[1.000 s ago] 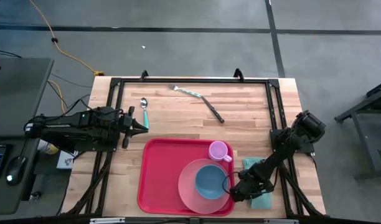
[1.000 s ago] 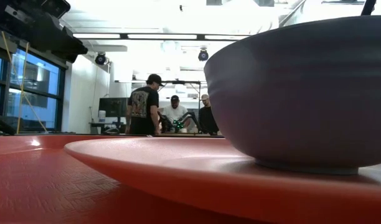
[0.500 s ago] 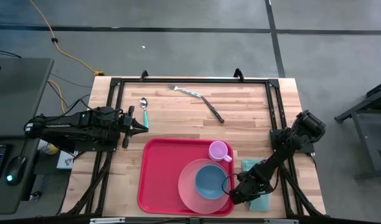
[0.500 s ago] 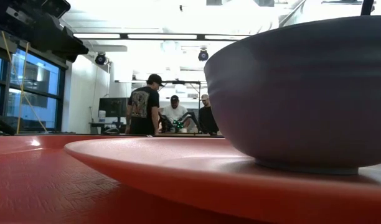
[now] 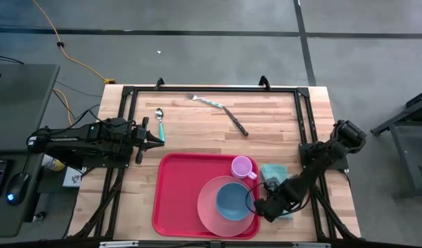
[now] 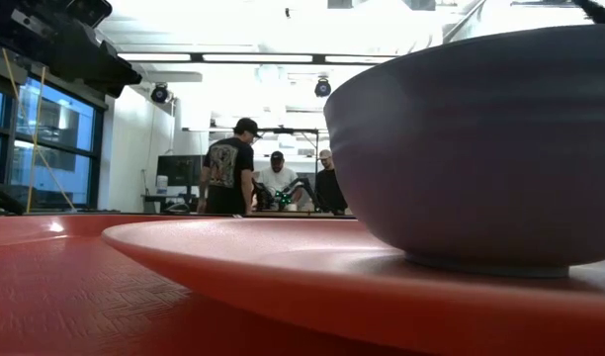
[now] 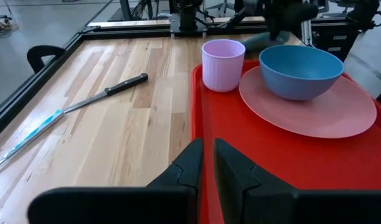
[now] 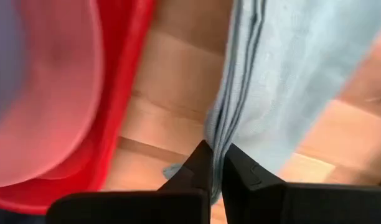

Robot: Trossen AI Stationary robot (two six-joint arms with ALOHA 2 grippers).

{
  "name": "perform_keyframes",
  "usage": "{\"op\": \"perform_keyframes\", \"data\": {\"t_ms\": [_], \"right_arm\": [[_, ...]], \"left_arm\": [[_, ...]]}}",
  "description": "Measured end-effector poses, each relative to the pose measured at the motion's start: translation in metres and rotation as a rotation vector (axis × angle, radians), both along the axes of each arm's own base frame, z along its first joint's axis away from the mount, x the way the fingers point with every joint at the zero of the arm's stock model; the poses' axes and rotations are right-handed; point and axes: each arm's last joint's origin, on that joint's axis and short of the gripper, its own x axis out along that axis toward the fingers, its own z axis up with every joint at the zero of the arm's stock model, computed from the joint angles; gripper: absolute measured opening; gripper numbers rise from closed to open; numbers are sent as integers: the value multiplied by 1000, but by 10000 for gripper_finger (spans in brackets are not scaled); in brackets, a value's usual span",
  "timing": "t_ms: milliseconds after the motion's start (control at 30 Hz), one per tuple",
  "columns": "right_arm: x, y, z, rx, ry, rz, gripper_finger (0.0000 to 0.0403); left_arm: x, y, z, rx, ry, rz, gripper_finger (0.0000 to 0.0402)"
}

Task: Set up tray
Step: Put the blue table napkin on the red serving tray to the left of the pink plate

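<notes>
The right gripper's [image 8: 215, 163] two dark fingers are pressed together on a fold of the light teal cloth [image 8: 284, 74], pinching its edge, as the right wrist view shows. From above, this gripper [image 5: 266, 207] sits low at the near right of the table, just beside the right rim of the tray [image 5: 176, 200], with the cloth [image 5: 273, 176] trailing from it toward the far side and lying on the wood between the tray and the table's right frame. The right arm runs back from there to its base at the right edge of the table.

The left gripper [image 7: 207, 163] shows its fingers nearly together with only a narrow gap, and nothing is between them. It hovers at the left side of the table [image 5: 197, 124], pointing right toward the tray's far left corner [image 5: 150, 140].

The red tray lies at the near middle of the table. On its right half rests a round salmon-pink plate [image 5: 207, 210] carrying a blue bowl [image 5: 232, 201]; a pink cup [image 5: 243, 167] stands upright at the tray's far right corner, just beyond the plate.

On the bare wood at the far side lie a spoon with a teal handle [image 5: 160, 122], a fork with a teal handle [image 5: 205, 100] and a black-handled knife [image 5: 236, 122]. In the low view, people [image 6: 273, 180] stand in the room behind.
</notes>
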Motion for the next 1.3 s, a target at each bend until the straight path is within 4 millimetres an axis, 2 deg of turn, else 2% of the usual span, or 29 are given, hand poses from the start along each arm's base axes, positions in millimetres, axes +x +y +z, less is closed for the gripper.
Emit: {"op": "perform_keyframes", "data": {"t_ms": [467,833,967,1300], "right_arm": [[1,-4,70,-122,2,47,0],[-6,-13,126,-207,21,65,0],[-2,-16,139,-220,-63,81,0],[10,-29,158,-290,-194,125,0]], "left_arm": [[0,0,0,-1,-1,0,67],[0,0,0,-1,0,0,67],[0,0,0,-1,-1,1,67],[0,0,0,-2,0,1,67]]}}
